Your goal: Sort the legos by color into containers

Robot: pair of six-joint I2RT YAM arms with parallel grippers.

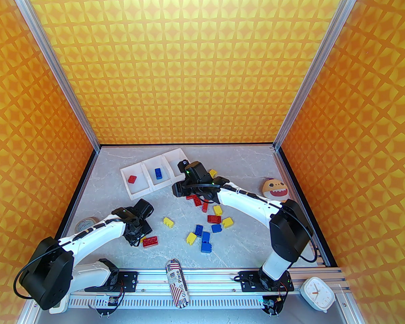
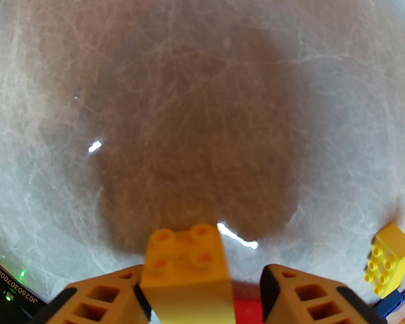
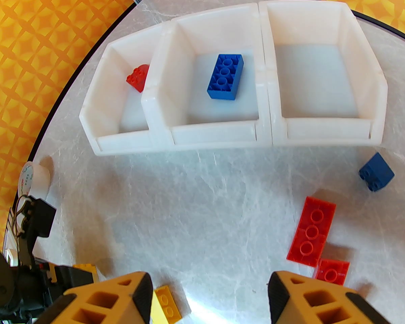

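Grey marbled tabletop (image 2: 202,79), with orange-patterned walls behind. Nearest, between the fingers of the left gripper (image 2: 202,274), we see a yellow brick (image 2: 185,258), studs pointing ahead. It lies against one finger with a gap to the other, so the claw is parted around it rather than clamped. The right gripper (image 3: 209,278) hangs wide with nothing between its fingers. A second yellow brick (image 3: 165,304) lies just beside one fingertip, and loose red bricks (image 3: 311,235) lie off to the other side. Farther ahead of this claw stand the containers (image 3: 219,137): a red brick (image 3: 138,77) in one end bin, a blue brick (image 3: 225,76) in the middle, and the other end bin (image 3: 324,127) bare. We judge the yellow pick to be in hand. Next, the left claw must close squarely on the brick, then carry it to the bare bin.
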